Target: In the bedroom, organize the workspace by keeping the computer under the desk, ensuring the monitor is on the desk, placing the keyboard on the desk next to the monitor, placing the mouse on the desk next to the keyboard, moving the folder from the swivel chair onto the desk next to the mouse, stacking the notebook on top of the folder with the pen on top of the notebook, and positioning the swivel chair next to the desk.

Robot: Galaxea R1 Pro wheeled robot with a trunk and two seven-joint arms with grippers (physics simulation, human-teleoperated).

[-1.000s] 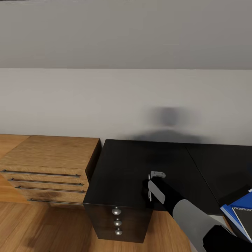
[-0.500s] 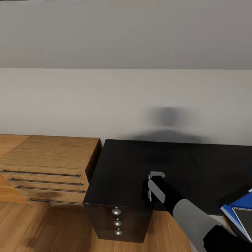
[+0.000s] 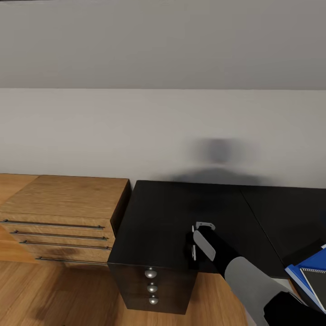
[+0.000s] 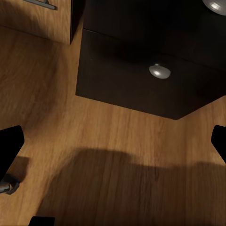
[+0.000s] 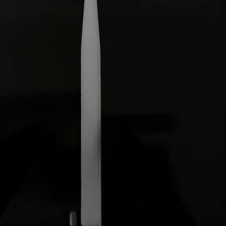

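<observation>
I'm holding the right gripper point(image 3: 195, 246) over the desk point(image 3: 167, 213); it's pinching a thin grey object, likely the pen point(image 5: 90, 117). The folder point(image 3: 312, 269) and notebook point(image 3: 317, 280) are lying at four o'clock, so I'm judging the next move is swinging there. The left fingers point(image 4: 10, 146) are spread.

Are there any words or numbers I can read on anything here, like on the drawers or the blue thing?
None: nothing readable anywhere.
Black desk: blank.
Wooden dresser: no labels.
Blue folder and the dark notebook on it: no words visible.
</observation>
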